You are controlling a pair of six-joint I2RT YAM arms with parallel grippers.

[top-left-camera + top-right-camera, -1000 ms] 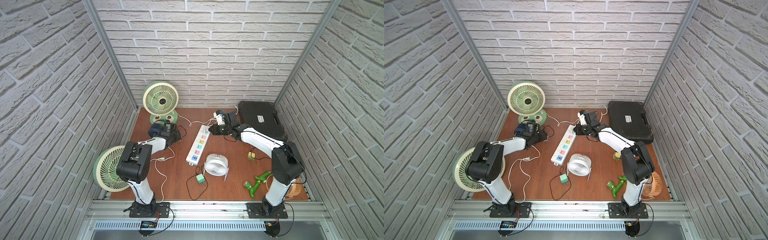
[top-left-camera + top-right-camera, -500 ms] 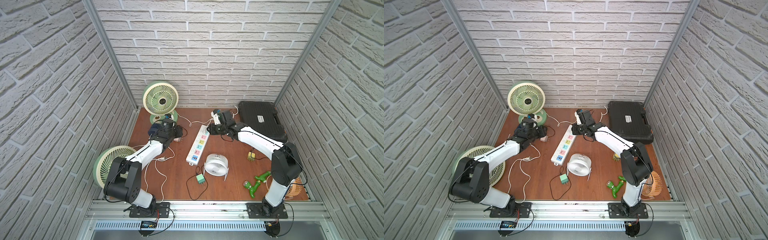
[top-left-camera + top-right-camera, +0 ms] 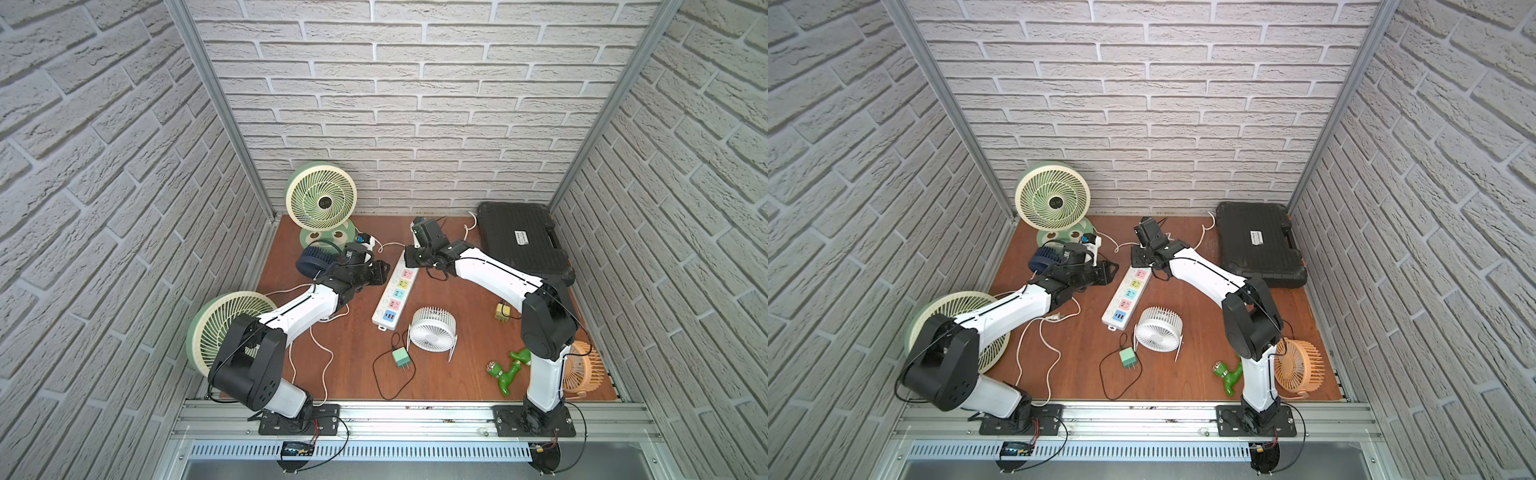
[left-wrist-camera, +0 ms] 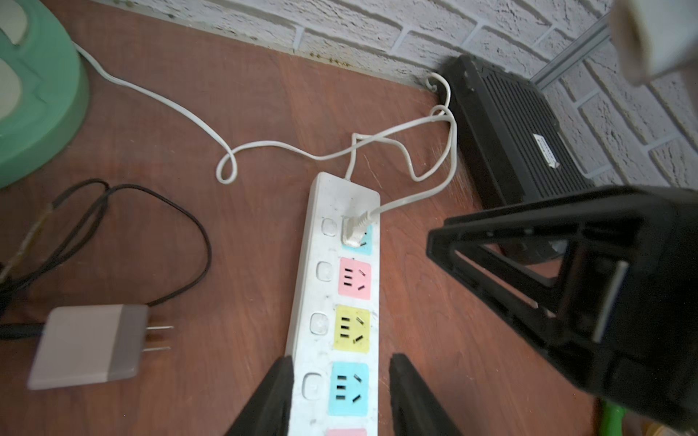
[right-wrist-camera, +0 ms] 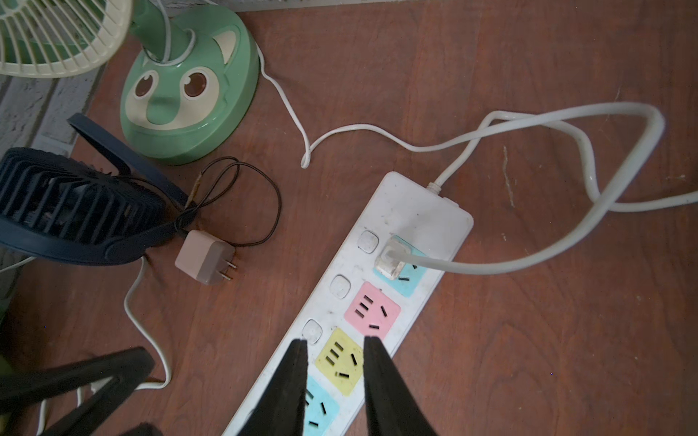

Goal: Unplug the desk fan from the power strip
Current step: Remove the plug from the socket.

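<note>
The power strip (image 3: 394, 293) (image 3: 1128, 294) lies on the brown floor, white with pastel sockets. A white plug (image 4: 355, 232) (image 5: 393, 260) sits in its far-end blue socket. The desk fan (image 3: 321, 201) (image 3: 1052, 195), green with a cat-faced base (image 5: 189, 90), stands at the back left, and a white cord runs from it towards the strip. My left gripper (image 4: 342, 358) (image 3: 381, 273) is open, its fingers either side of the strip by a blue socket. My right gripper (image 5: 334, 347) (image 3: 414, 259) hangs over the yellow socket, narrowly open and empty.
A black case (image 3: 519, 245) lies at the back right. A navy fan (image 3: 313, 257) and a pink-grey adapter (image 5: 206, 258) sit left of the strip. Nearer the front are a white fan (image 3: 432, 330), a green adapter (image 3: 401, 357), a large green fan (image 3: 224, 324) and an orange fan (image 3: 582, 368).
My left arm has swung right, from the navy fan to the strip, and its jaws have narrowed. My right gripper has shifted left over the strip's far end and opened a little.
</note>
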